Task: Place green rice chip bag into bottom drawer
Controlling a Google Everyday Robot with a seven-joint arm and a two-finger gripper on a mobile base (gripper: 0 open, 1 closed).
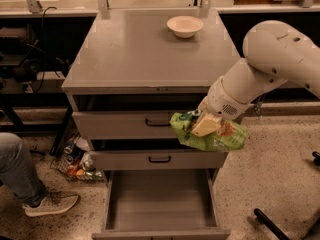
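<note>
The green rice chip bag [212,136] hangs crumpled in my gripper [204,125], in front of the cabinet's right side at the level of the two upper drawers. The gripper's pale fingers are shut on the bag's upper middle. My white arm [265,64] comes in from the upper right. The bottom drawer [160,199] is pulled open below, its flat grey floor bare. The bag is above the drawer's right half and well clear of it.
A white bowl [185,26] sits at the back of the grey cabinet top [145,54]. The two upper drawers with black handles [158,122] are slightly open. A person's leg and shoe [47,201] are at lower left, beside a wire basket of cans [77,161]. A black chair base [272,224] lies at lower right.
</note>
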